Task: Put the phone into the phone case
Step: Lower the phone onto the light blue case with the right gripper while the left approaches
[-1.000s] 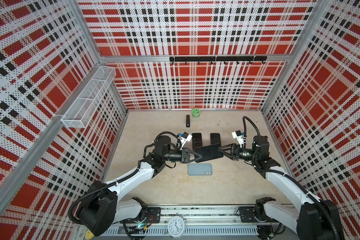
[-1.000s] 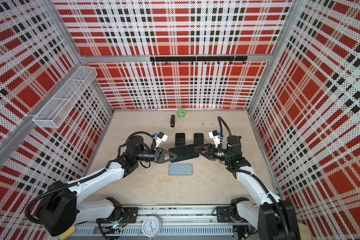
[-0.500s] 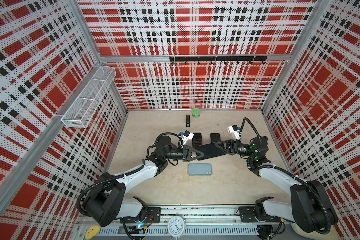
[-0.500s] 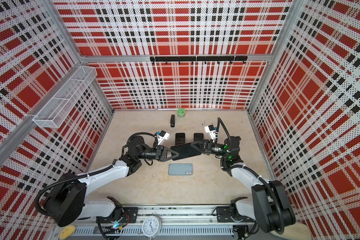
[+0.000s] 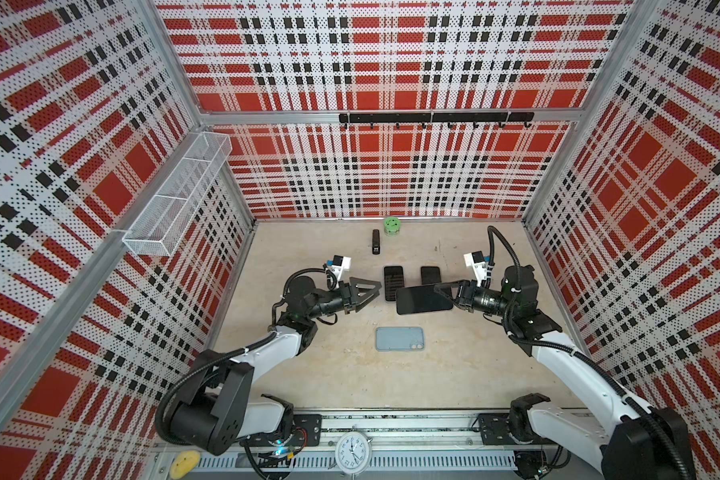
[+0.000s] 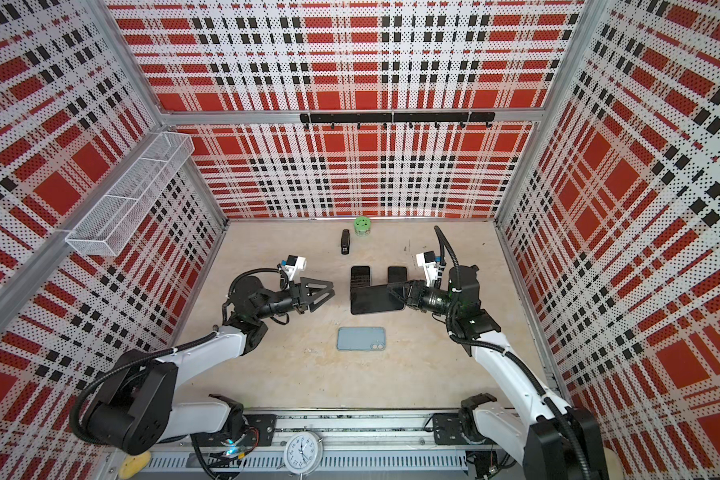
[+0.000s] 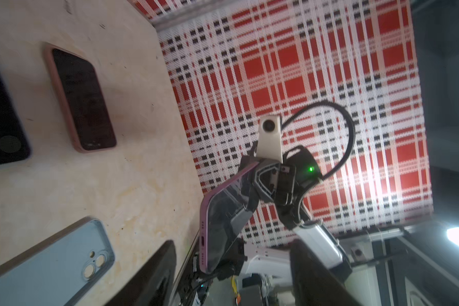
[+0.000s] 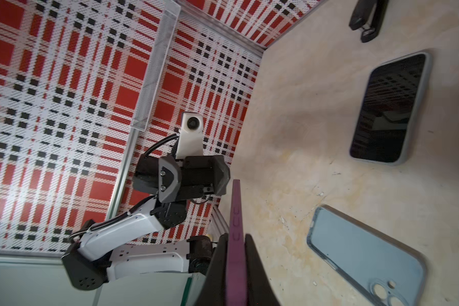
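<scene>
Tabletop [image 5: 350,374] of beige stone holds two dark cased phones [image 5: 393,282] and one pale blue phone case [image 5: 400,338], with bare surface all around it. Right gripper [image 5: 438,291] pinches one end of the purple-edged phone [image 5: 418,300] aloft; left gripper [image 5: 378,290] gapes empty, just clear of its free edge.

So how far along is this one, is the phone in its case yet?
Not yet. Done: the phone is off the table, clamped in the shut right gripper. In hand: it hangs in the air, farther back than the blue case; the left gripper is open and clear of it. Left: lowering the phone into the case, which lies empty, and pressing it in.
</scene>
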`<move>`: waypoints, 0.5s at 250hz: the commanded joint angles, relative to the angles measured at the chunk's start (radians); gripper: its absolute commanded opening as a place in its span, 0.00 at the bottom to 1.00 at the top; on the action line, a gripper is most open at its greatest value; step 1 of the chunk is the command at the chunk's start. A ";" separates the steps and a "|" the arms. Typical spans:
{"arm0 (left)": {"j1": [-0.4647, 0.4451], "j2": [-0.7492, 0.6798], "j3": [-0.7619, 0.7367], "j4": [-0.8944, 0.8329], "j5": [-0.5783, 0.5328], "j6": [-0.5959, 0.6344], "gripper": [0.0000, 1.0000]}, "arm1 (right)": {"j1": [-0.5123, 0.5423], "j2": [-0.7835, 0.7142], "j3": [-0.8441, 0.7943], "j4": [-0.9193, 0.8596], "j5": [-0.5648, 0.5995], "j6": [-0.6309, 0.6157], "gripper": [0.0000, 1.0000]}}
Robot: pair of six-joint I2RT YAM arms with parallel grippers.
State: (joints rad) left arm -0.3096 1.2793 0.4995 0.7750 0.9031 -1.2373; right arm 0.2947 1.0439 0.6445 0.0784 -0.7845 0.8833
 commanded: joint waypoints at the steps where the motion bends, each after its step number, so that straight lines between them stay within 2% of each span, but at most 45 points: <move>1: 0.044 -0.109 -0.015 -0.293 -0.128 0.150 1.00 | 0.064 0.004 -0.016 -0.093 0.194 -0.048 0.00; 24: 0.033 -0.202 0.019 -0.610 -0.278 0.325 0.99 | 0.145 0.050 -0.030 -0.066 0.305 -0.019 0.00; 50: 0.014 -0.277 0.015 -0.800 -0.460 0.396 0.99 | 0.229 0.137 -0.047 0.015 0.389 0.048 0.00; 55: -0.021 -0.288 0.006 -0.814 -0.485 0.396 0.99 | 0.243 0.155 -0.049 0.029 0.401 0.060 0.00; 83: -0.063 -0.312 -0.058 -0.822 -0.551 0.355 1.00 | 0.295 0.250 -0.049 0.099 0.462 0.105 0.00; 125: -0.136 -0.289 -0.103 -0.770 -0.588 0.320 0.99 | 0.317 0.379 -0.028 0.190 0.450 0.148 0.00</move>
State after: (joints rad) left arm -0.4030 0.9775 0.4198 0.0330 0.4061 -0.9188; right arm 0.6010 1.3716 0.5961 0.0948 -0.3668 0.9733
